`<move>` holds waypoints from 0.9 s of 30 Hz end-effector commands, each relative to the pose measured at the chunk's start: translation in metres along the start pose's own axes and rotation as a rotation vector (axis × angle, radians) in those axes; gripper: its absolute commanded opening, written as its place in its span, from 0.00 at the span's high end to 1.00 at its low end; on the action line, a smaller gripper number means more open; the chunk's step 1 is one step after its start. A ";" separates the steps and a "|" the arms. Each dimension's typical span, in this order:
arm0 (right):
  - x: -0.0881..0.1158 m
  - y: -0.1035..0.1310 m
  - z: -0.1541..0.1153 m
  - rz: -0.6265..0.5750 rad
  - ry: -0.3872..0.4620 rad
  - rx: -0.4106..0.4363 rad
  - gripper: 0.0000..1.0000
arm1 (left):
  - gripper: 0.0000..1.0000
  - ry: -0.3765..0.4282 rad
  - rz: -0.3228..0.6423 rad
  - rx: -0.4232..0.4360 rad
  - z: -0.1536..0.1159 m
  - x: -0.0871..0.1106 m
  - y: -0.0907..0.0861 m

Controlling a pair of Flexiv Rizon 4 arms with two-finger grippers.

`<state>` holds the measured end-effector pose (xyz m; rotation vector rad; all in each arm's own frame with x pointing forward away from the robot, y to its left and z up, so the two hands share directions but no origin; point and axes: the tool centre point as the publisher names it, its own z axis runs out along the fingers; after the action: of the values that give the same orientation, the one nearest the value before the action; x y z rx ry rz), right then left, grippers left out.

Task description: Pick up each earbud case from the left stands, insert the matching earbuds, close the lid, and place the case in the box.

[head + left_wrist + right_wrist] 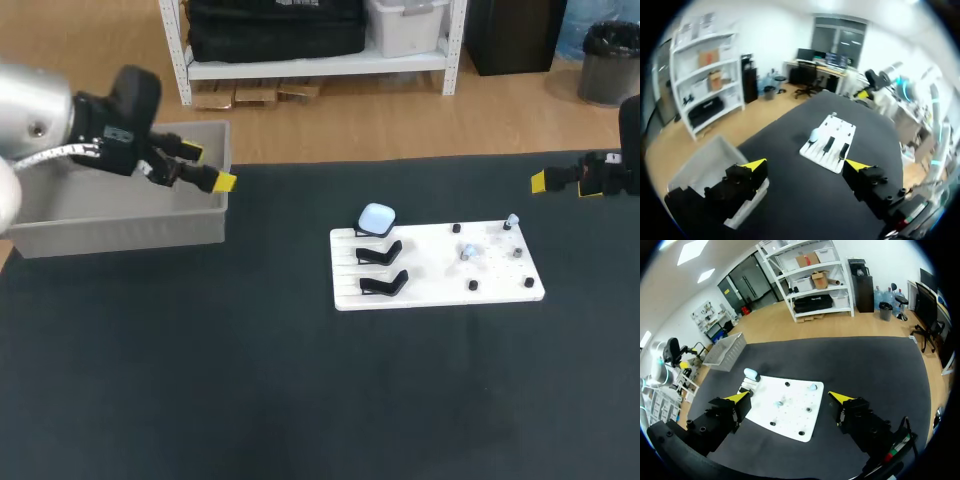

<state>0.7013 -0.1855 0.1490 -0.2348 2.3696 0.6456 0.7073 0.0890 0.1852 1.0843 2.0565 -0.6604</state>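
A white board (437, 287) lies at the table's middle. Of three black stands on its left side, the far one carries a pale blue earbud case (377, 218); the other two stands (381, 254) are bare. Small earbuds (468, 252) rest among pegs on the board's right part. My left gripper (209, 167) hangs open over the grey box's (120, 232) right wall, holding nothing. My right gripper (556, 181) hovers open at the table's right, close to the board. The left wrist view has its gripper (806, 165) open, with the case (814, 135) ahead of it. Ahead of the open right gripper (789, 397) lies the board (790, 419).
The grey box (705, 165) stands at the table's back left corner and looks bare inside. Black pegs (473, 285) stick up from the board. Dark tabletop stretches all around the board and in front of it.
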 end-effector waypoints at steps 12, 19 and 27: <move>0.000 0.000 0.000 0.000 0.001 0.002 0.00 | 0.00 -0.030 0.366 0.308 0.082 -0.016 0.003; 0.000 0.000 0.000 0.000 0.001 0.002 0.00 | 0.00 -0.030 0.393 0.388 0.109 -0.014 0.007; 0.000 0.000 0.000 0.000 0.001 0.002 0.00 | 0.00 -0.033 0.386 0.467 0.137 -0.004 -0.003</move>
<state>0.7013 -0.1855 0.1491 -0.2348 2.3697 0.6456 0.7452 -0.0022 0.1140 1.5964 1.6592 -0.8608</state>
